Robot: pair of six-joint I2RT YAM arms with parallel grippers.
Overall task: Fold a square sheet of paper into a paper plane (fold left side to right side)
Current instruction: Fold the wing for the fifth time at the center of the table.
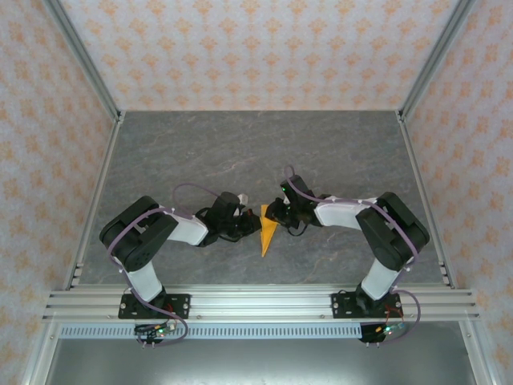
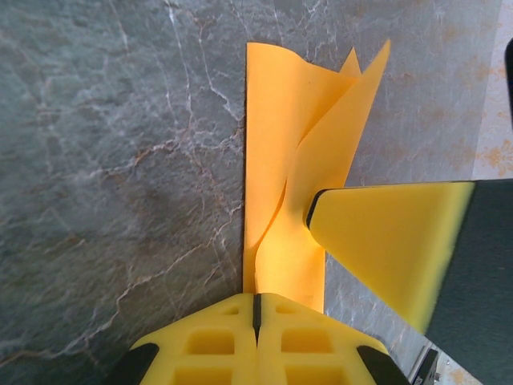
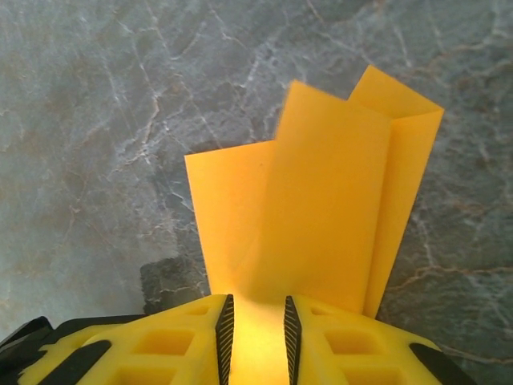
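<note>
The square sheet of paper [image 1: 268, 228], bright orange, lies folded into a narrow pointed strip on the table between the two arms. My left gripper [image 1: 255, 225] is shut, and its fingertips [image 2: 257, 298] rest on the paper [image 2: 276, 120]. A flap of that paper curls up off the table. One finger of my right gripper [image 2: 385, 241] touches the raised flap from the right. In the right wrist view my right gripper [image 3: 255, 309] stands with a clear gap between its pads, and the lifted orange flap [image 3: 321, 208] runs into that gap.
The grey marbled table [image 1: 240, 152] stretches away behind the paper. Aluminium posts and patterned walls close it in on the left, back and right. An aluminium rail [image 1: 256, 303] carrying both arm bases runs along the near edge.
</note>
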